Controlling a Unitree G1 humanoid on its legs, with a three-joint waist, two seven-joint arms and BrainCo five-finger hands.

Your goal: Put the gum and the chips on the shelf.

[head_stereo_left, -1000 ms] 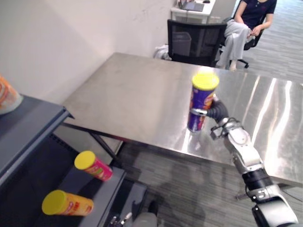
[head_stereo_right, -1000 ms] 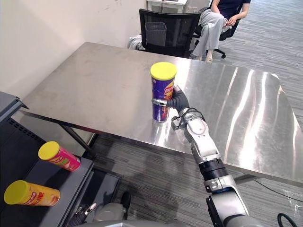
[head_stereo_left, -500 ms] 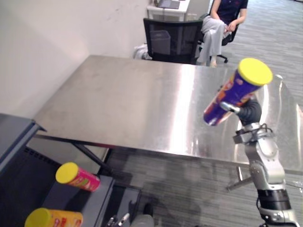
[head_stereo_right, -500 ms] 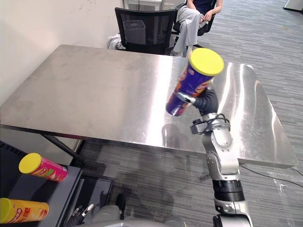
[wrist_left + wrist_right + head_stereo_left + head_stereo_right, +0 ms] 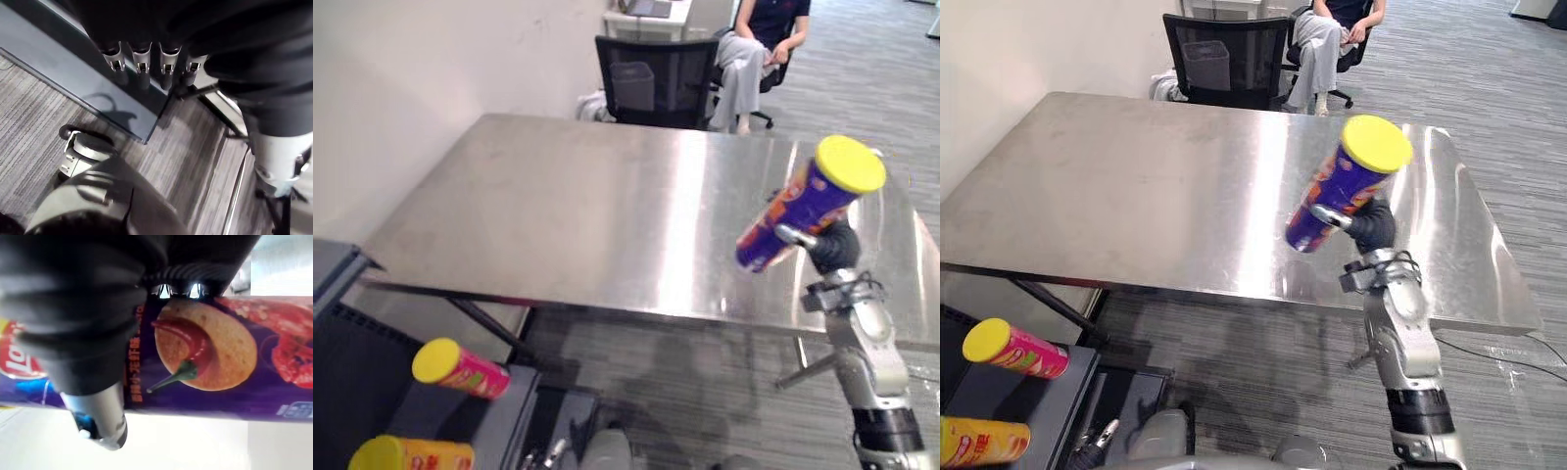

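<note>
Left eye view: the right hand (image 5: 830,247) has its fingers wrapped tight round a tall purple chips can with a yellow lid (image 5: 801,204). A second ago the can stood straight; now it tilts above the shiny metal table (image 5: 578,215). The left hand (image 5: 146,61) hangs with straight fingers. Three cans in all: a pink can (image 5: 462,368) and a yellow can (image 5: 411,456) stand on the dark shelf (image 5: 372,392).

The right arm (image 5: 1402,345) was silver-grey, with a black band; a dark ribbed cover wrapped the right robot hand (image 5: 1372,226). The left robot hand (image 5: 151,27) had silver, dark-tipped fingers (image 5: 142,59).
</note>
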